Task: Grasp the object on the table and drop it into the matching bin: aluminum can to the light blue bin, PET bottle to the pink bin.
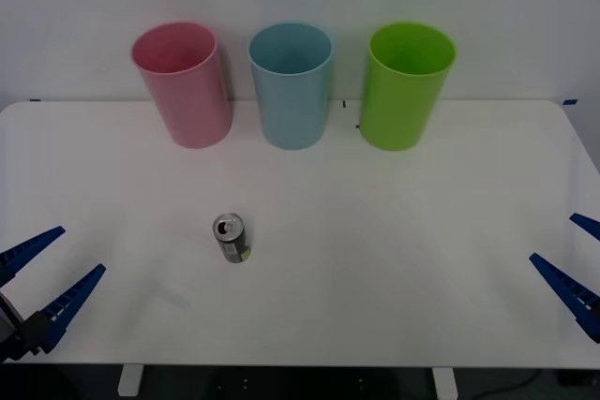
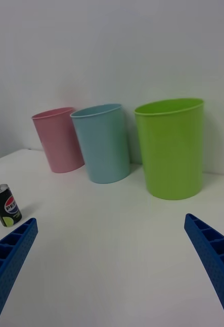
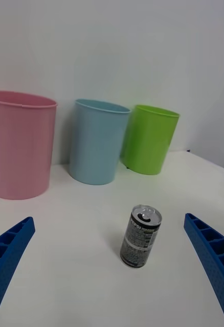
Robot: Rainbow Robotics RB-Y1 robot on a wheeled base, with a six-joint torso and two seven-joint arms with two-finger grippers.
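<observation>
Your aluminum can (image 1: pixel 231 237) stands upright on the white surface (image 1: pixel 394 259), lower left of centre in the front view, well short of the light blue bin (image 1: pixel 292 84) in the back row. Both hands are released, the left hand (image 1: pixel 49 280) at the lower left edge nearer the can, the right hand (image 1: pixel 574 264) far off at the lower right. Expect it light, thin-walled, smooth and easily tipped; take it across the mid-body, squeezing gently.

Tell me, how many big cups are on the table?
3, in a row at the back of the table: the pink bin on the left, the light blue bin in the middle, the green bin on the right.
</observation>
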